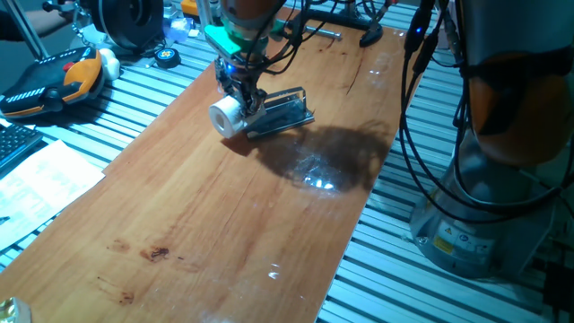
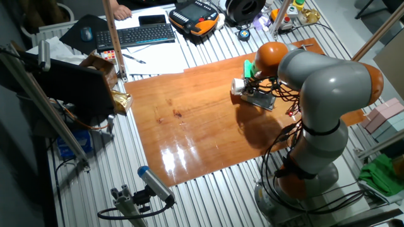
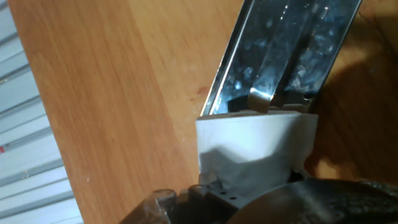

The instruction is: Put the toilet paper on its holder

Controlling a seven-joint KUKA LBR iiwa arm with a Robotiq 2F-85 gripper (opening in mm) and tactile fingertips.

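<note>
Half-hidden toilet paper (image 3: 252, 149) under the tool (image 1: 242, 97), against holder (image 1: 285, 111).

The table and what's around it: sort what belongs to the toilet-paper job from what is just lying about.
Belongs to the job:
- toilet paper, held in the gripper
- holder, lying on the wooden table right beside the roll

Just lying about:
- keyboard
- orange and black pendant
- papers
- tape roll
</note>
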